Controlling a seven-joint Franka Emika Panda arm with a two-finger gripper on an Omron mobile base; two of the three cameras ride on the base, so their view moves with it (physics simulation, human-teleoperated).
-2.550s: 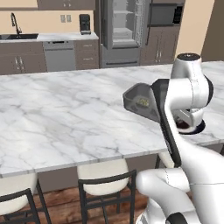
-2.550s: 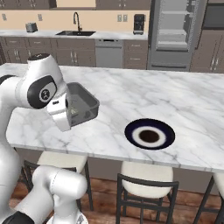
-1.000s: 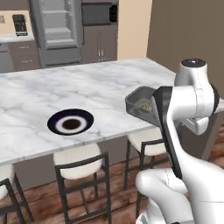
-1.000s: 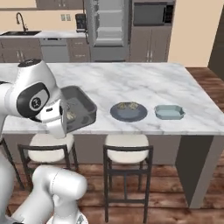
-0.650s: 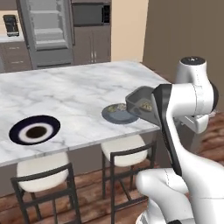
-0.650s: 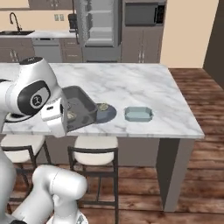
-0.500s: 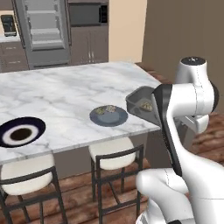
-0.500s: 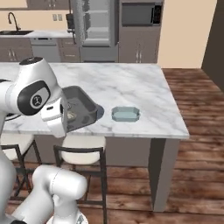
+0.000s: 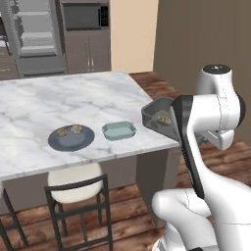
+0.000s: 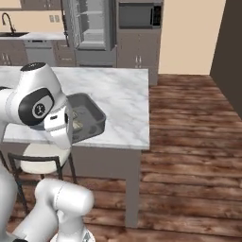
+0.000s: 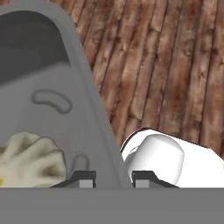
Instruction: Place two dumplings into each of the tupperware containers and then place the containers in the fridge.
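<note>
**Operator:** Holding the dark grey container (image 11: 65,109) by its rim, my gripper (image 11: 111,177) has its two fingertips nearly together, one on each side of the container's wall. One fingertip sits inside the tray, the other outside it.

**Listener:** What is in that container?

**Operator:** A pale wrinkled dumpling (image 11: 28,159) lies inside, just beside the inner fingertip. From the left base camera I see tan lumps (image 9: 164,118) in the tray, though I cannot count them there. From the right base camera the tray (image 10: 92,118) hangs level in front of the arm, over the near edge of the marble island (image 10: 118,99).

**Listener:** And under the gripper?

**Operator:** Brown wooden floor (image 11: 175,65) shows beyond the tray's outer wall.

**Listener:** Where is the other container?

**Operator:** The small teal container (image 9: 118,130) rests on the island (image 9: 73,98), off to the side of my gripper, near the counter's front edge. I cannot tell what, if anything, is in it. Further along from it sits a flat grey round plate (image 9: 71,139) with two dumplings (image 9: 69,130) on it.

**Listener:** And the fridge?

**Operator:** The steel fridge (image 9: 37,37) stands well beyond the island, far ahead of the gripper, with pale shelves visible inside. The right base camera shows it (image 10: 90,28) too, beside a dark microwave (image 10: 137,15).
</note>
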